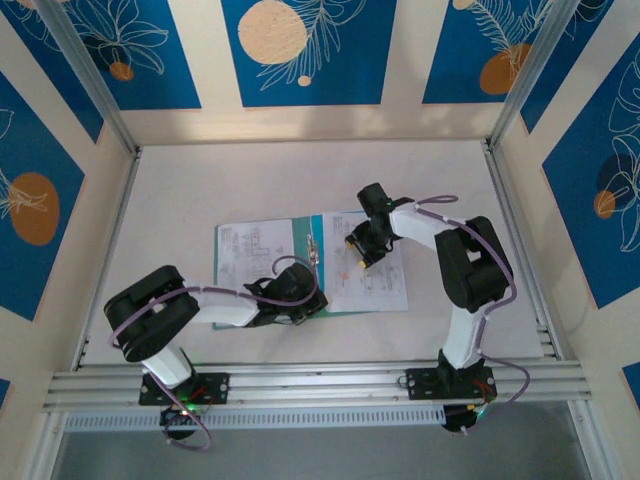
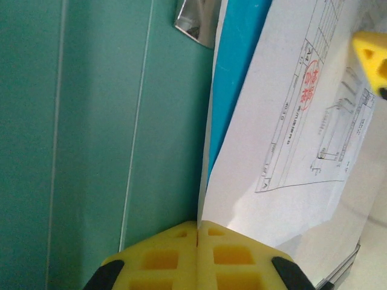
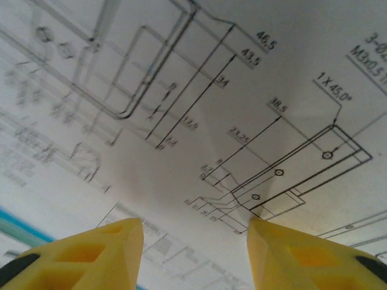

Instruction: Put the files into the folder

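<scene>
Pressing its yellow fingers flat together, the left gripper [image 2: 198, 226] sits at the near edge of the folder [image 2: 91, 121], close to the spine and low over bare teal card, its arm lying along that same edge. A thin white edge runs up from the seam between the fingers toward the silver clip [image 2: 196, 21] on the folder's spine, and whether that edge is nipped in the fingers cannot be told. The right gripper [image 3: 195, 222] stands with its fingers apart and nothing between them, tips down over the folder's right leaf, close above a drawing sheet [image 3: 199, 90] printed with dimensioned line work; contact with the paper cannot be made out. Seen from the left wrist, one yellow fingertip [image 2: 372, 54] of the right gripper pokes in over that sheet, across the folder's spine from the left gripper, and a red stamp [image 2: 308, 90] shows in the sheet's title block. The folder lies open and flat on the white table [image 1: 200, 180], its spine running away from the arms. The files [image 1: 375, 285] rest on the folder in two places: the drawing sheet on the folder's right leaf, and a second sheet [image 1: 250, 255] covering most of the folder's left leaf, with a teal strip left bare beside the spine.
</scene>
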Motion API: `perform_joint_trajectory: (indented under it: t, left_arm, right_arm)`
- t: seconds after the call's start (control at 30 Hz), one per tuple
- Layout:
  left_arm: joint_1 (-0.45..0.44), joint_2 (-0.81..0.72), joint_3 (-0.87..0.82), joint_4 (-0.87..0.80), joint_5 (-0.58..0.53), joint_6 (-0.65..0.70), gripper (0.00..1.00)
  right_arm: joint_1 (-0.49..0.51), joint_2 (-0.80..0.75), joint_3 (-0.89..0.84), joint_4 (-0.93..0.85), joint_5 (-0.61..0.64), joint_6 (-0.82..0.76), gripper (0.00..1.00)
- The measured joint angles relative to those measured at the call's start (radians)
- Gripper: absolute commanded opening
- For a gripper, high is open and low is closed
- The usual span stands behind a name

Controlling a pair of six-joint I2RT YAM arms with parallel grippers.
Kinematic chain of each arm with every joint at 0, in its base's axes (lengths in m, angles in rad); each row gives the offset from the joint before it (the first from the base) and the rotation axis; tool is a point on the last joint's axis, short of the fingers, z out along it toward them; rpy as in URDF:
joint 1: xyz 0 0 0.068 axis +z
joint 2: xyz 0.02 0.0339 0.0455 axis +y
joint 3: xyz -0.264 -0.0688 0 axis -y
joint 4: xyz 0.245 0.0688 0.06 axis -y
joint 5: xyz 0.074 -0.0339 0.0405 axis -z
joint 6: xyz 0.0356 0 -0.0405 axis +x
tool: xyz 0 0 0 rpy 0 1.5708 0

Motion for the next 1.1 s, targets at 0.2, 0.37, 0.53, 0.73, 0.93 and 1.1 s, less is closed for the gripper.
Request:
perform_joint_trajectory:
  t: [0.2, 0.37, 0.53, 0.73, 0.93, 1.1]
  left_arm:
    - [0.000, -0.002, -0.006, 0.008, -0.002, -0.013, 0.27]
    - [0.000, -0.027, -0.006, -0.012, -0.013, -0.006, 0.32]
    - [0.000, -0.025, -0.006, -0.015, -0.016, -0.003, 0.32]
    - [0.000, -0.016, -0.005, -0.014, -0.016, 0.004, 0.25]
    - [0.000, 0.004, 0.010, -0.019, -0.016, 0.015, 0.12]
    - [0.000, 0.004, 0.012, -0.022, -0.020, 0.016, 0.10]
  right_arm:
    - [0.006, 0.038, 0.035, -0.001, -0.034, 0.000, 0.48]
    - [0.013, 0.047, 0.044, 0.002, -0.042, 0.005, 0.48]
    - [0.021, 0.047, 0.044, 0.003, -0.042, 0.012, 0.48]
    - [0.031, 0.048, 0.044, 0.003, -0.041, 0.031, 0.47]
    - [0.034, 0.048, 0.044, 0.003, -0.040, 0.045, 0.47]
    - [0.032, 0.047, 0.043, 0.004, -0.039, 0.046, 0.48]
